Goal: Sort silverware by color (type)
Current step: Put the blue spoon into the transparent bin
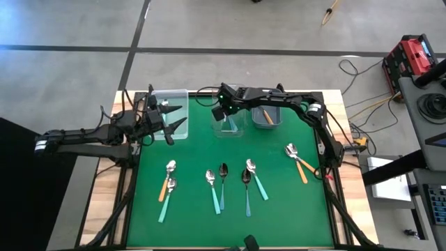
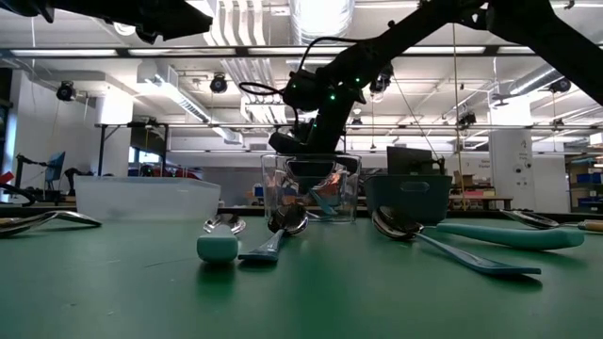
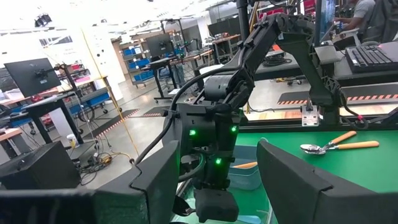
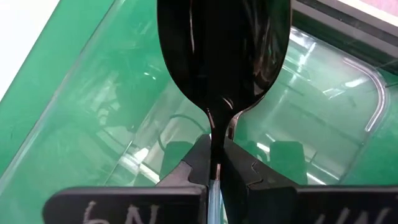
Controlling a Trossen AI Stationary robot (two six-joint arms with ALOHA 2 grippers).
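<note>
Spoon (image 4: pixel 221 74) with a dark bowl hangs from the right gripper (image 4: pixel 214 165), pinched at the neck between closed fingers, its long axis running straight out ahead of the wrist. Directly beyond the bowl lies the clear bin (image 1: pixel 228 123), the middle one of three along the bench's far edge, so the coming release looks to turn on that one alignment: spoon above bin, bowl pointing into it. In the overhead view the right gripper (image 1: pixel 224 109) sits over this bin's far-left corner, and the level view shows the gripper (image 2: pixel 306 160) right at the bin's rim.

A grey bin (image 1: pixel 267 116) just to the right already holds an orange-handled piece; another clear bin (image 1: pixel 169 111) stands to the left. The left gripper (image 1: pixel 173 117) waits over that left bin, open and holding nothing.

Eight more spoons lie across the bench's middle: two near the left edge (image 1: pixel 168 183), two teal-handled and two blue-handled ones at centre (image 1: pixel 233 185), and an orange-handled pair (image 1: pixel 298 162) toward the right edge.
</note>
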